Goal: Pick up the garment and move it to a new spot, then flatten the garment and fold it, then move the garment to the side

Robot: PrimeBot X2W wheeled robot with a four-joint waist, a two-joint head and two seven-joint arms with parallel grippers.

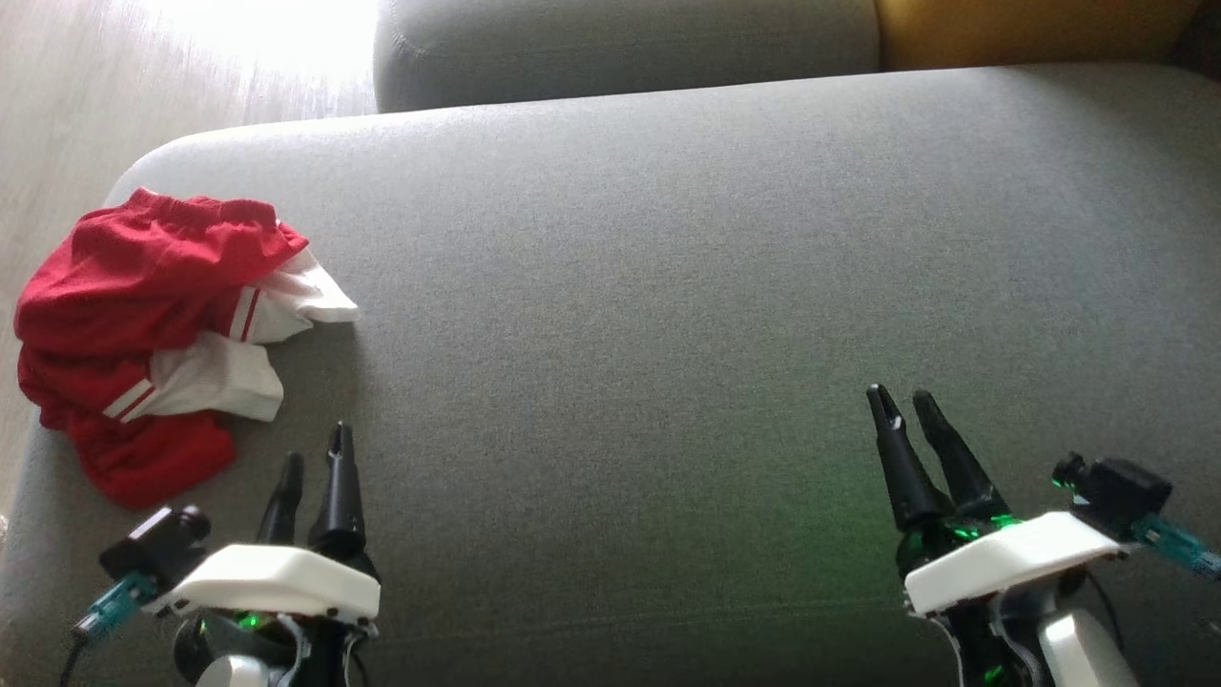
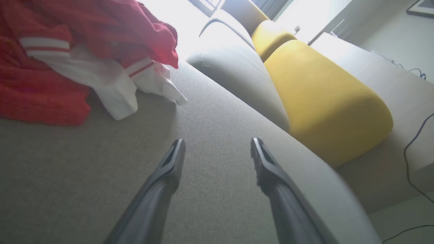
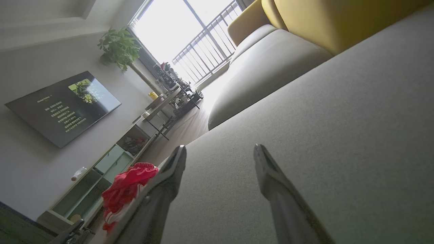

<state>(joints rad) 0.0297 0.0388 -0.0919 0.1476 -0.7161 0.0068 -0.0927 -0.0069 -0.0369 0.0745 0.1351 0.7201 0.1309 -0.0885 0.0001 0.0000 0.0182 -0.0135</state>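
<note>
pointing forward over the grey sofa cushion, both claws sit low at the near edge. the left claw has its fingers spread, and the right claw, well apart from it on the other side, is spread too. the red and white garment lies crumpled at the cushion's left edge, just ahead of the left claw and apart from it. a yellow cushion sits beyond.

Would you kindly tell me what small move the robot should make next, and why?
Probably ease the left gripper forward and leftward toward the garment: it lies crumpled at the left edge of the grey cushion, and that gripper is open and nearest, while the right gripper sits far across.
</note>
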